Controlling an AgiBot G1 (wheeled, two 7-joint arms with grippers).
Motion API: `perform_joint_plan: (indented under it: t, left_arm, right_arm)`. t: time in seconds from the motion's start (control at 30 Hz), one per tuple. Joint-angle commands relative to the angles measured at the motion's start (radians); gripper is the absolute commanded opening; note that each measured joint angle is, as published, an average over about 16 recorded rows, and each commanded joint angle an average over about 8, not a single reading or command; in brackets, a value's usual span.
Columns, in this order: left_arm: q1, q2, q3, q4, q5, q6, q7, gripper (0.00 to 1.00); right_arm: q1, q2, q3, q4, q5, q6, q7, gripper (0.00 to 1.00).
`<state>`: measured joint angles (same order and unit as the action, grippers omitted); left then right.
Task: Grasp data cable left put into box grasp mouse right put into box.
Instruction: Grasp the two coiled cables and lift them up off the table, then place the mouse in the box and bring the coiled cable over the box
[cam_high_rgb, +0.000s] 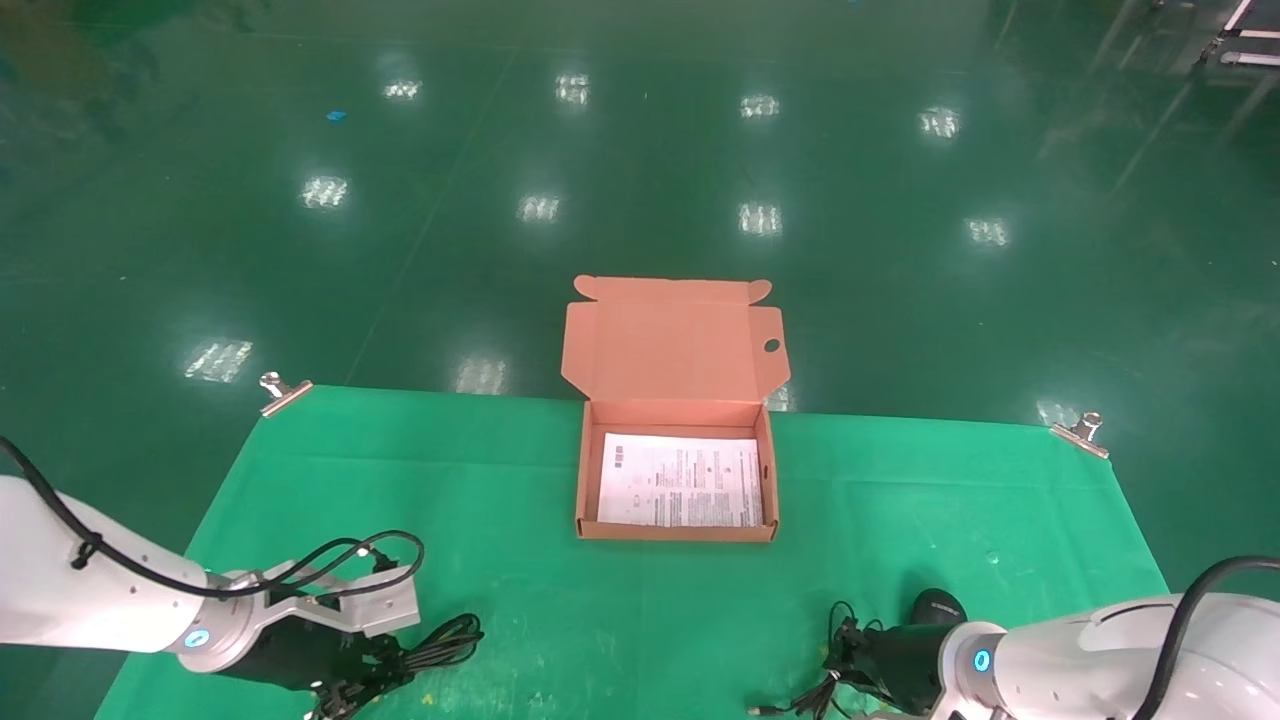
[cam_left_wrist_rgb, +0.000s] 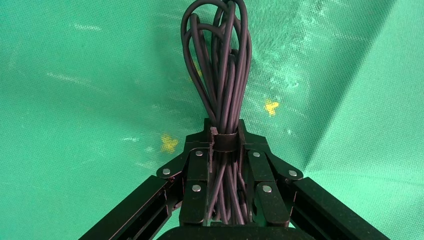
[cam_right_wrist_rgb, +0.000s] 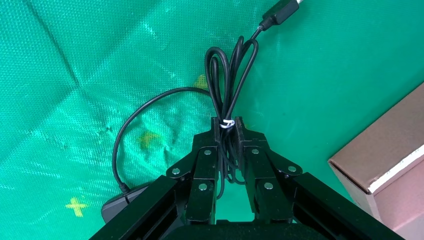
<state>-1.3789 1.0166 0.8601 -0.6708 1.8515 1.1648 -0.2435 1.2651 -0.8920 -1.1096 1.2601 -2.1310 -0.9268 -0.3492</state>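
1. Head view: your left gripper (cam_high_rgb: 350, 672) sits low at the table's (cam_high_rgb: 520, 600) near-left corner, with the data cable (cam_high_rgb: 445, 640) sticking out of it toward the middle. Your right gripper (cam_high_rgb: 850, 665) is down near the near-right edge, over the bundled cord, with the mouse (cam_high_rgb: 938, 606) just behind it. The box (cam_high_rgb: 676, 532) stands open at the far-middle of the table, lid flap tipped back, white sheet bare inside.

2. Left wrist view: the jaws are clenched on the data cable (cam_left_wrist_rgb: 220, 100) at its tie band, loops fanning out beyond the fingertips (cam_left_wrist_rgb: 205, 131). That hold looks centred. Lift straight up so the loops clear the cloth before you swing toward the box, and carry high enough to pass its near wall.

3. Right wrist view: the jaws pinch the mouse cord (cam_right_wrist_rgb: 227, 95) at its white tie, not the mouse (cam_right_wrist_rgb: 120, 205) body, which lies on the cloth beside the gripper, tethered by slack cord. The box (cam_right_wrist_rgb: 385, 150) corner is close by. Lifted like this, the mouse would probably dangle and swing; raise slowly, or regrip the body.
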Motion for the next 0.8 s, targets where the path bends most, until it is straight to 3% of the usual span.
perform_joint_plan:
  t: [0.03,0.27,0.4,0.53,0.8]
  left_arm:
    - [0.0,0.006,0.001,0.008,0.002,-0.002,-0.005,0.0]
    - [0.009,-0.111,-0.008,-0.181,0.007,0.001,0.078,0.0]
    - [0.038,-0.221,-0.027,-0.389,0.023,-0.048,0.107,0.0]
    - [0.055,-0.295,-0.054,-0.565,0.046,-0.118,0.105,0.0]
    - [0.021,-0.259,-0.092,-0.658,0.124,-0.278,0.128,0.0]
  right_arm:
    - [-0.001,-0.003,0.0,-0.003,0.001,0.002,-0.001,0.0]
    - [0.044,0.059,0.02,0.051,0.0,-0.061,0.041,0.0]
    - [0.123,0.117,0.058,0.091,0.005,-0.118,0.081,0.0]
    - [0.221,0.149,0.108,0.101,0.012,-0.127,0.081,0.0]
    - [0.367,0.103,0.185,0.096,-0.005,-0.053,0.082,0.0]
